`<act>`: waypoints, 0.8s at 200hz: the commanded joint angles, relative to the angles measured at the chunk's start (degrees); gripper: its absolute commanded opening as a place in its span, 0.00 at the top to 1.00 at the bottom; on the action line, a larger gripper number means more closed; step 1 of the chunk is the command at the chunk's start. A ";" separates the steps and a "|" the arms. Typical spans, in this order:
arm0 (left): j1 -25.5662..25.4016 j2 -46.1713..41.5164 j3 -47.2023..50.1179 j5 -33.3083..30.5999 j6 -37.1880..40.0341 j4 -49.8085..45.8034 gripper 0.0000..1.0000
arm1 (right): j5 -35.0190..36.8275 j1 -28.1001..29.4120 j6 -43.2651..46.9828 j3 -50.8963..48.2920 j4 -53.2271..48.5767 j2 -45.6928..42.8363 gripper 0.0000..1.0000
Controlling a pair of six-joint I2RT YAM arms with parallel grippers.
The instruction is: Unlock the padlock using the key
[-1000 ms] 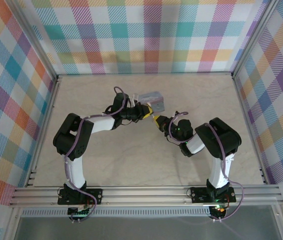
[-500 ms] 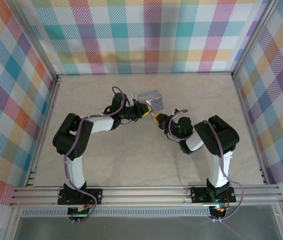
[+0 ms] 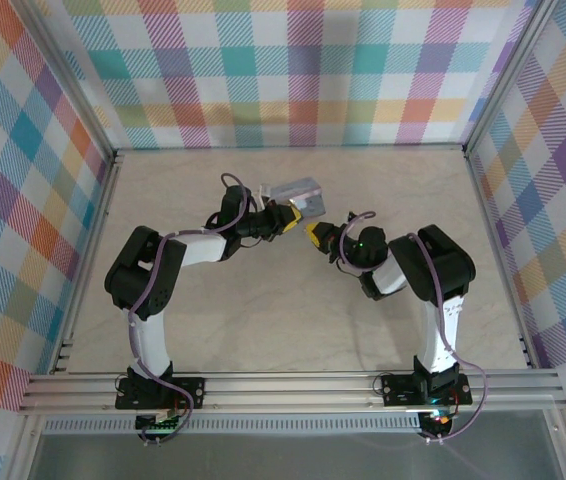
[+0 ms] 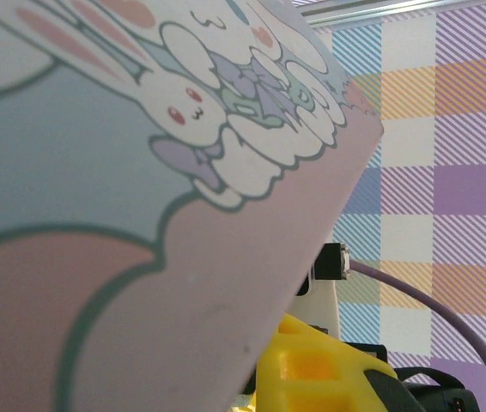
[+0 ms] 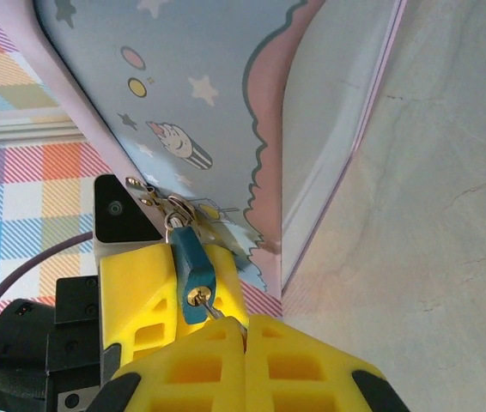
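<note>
Right gripper (image 5: 245, 333): shifted toward 11 o'clock; jaws pinched tight on thin dark metal key (image 5: 215, 312), tip now at small blue padlock (image 5: 191, 262) keyhole. Left gripper (image 3: 290, 218): jaws clamp the padlock on pastel blue-pink rectangular case (image 5: 200, 77). Insertion likely next.

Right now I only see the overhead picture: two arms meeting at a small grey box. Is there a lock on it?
Observer: Yes. The right wrist view shows a small blue padlock fastened through the zipper pulls of the case.
Visitor: Is the key in it?
Observer: The right tool, shut on the key, has its tip at the keyhole; depth is unclear.
Visitor: Is the box plain grey?
Observer: No. The left wrist view shows a white cartoon rabbit on pastel blue and pink.
</note>
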State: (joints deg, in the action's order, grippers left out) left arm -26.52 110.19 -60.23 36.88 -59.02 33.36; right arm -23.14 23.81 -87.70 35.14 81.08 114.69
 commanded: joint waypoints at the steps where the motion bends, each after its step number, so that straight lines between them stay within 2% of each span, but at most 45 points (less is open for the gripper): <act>1: -2.38 -2.26 0.28 9.96 -1.00 5.10 1.00 | -0.13 -1.29 -0.72 1.68 -0.40 0.75 1.00; 35: -2.39 -2.18 0.29 9.81 -1.42 5.65 1.00 | -3.37 -1.07 -1.29 3.53 -0.41 1.65 1.00; 71: -2.39 -2.09 -0.01 9.63 -2.09 6.26 1.00 | -4.45 -1.01 2.84 4.64 -0.48 2.19 1.00; 117: -2.44 -2.09 -0.07 9.77 -2.76 6.58 1.00 | -1.20 -0.48 13.12 3.62 -3.20 -0.94 1.00; 160: -2.47 -1.75 -0.08 9.62 -3.11 6.85 1.00 | -0.85 0.20 17.56 3.82 -2.89 -1.71 1.00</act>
State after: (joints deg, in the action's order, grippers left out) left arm -26.44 110.19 -60.12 36.93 -60.82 35.09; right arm -26.85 22.48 -76.16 37.54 79.18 114.54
